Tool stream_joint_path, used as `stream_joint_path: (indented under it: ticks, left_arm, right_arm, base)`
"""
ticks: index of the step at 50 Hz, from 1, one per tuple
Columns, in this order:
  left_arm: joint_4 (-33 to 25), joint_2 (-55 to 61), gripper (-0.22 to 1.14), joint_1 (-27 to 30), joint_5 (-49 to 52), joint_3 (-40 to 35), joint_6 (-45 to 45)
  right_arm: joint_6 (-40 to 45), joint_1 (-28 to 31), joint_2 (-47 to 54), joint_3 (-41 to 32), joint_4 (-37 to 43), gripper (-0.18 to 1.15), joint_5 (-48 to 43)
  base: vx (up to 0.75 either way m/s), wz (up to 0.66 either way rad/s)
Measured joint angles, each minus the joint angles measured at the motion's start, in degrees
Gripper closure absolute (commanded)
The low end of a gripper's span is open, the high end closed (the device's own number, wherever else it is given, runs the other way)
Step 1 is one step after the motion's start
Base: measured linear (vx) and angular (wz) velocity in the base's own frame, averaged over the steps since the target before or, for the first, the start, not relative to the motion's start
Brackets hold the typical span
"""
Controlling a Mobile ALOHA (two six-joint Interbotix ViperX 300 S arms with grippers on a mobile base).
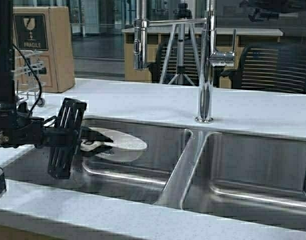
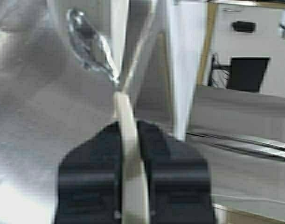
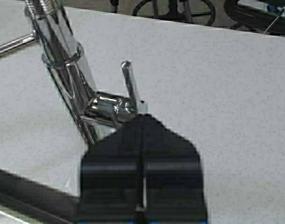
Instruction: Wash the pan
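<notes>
High view: left tool [image 1: 87, 141] holds pan [image 1: 117, 145] by its handle, above the left basin of the sink [image 1: 188, 155]. Left wrist view: fingers [image 2: 100, 172] clamped on the pale handle [image 2: 130, 158]. Right wrist view: right tool [image 3: 143, 140] pressed together, just beside the faucet lever [image 3: 128, 84] over the counter [image 3: 226, 93].

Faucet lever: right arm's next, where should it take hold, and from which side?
Take the thin upright chrome lever near its free top end, closing across its width. Come from the sink side, where the right gripper, shut, already sits above it; the chrome faucet column crowds the other side.
</notes>
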Motion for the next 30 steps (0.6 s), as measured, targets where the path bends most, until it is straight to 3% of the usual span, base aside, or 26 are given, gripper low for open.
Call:
stream_joint_path:
  ticks: [16,30]
  left_arm:
    - [-1.9,-12.0,0.89,0.1,30.8,-3.2,10.9]
    - [-1.5,-28.7,0.89,-8.5,81.7,-15.7,39.9]
  right_arm:
    - [0.0,0.2,-5.6,3.0,0.0,0.92,-0.1]
    - [0.4,0.7,-6.8,3.3,0.0,0.92,-2.6]
  base:
    - [0.0,0.0]
    - [0.0,0.0]
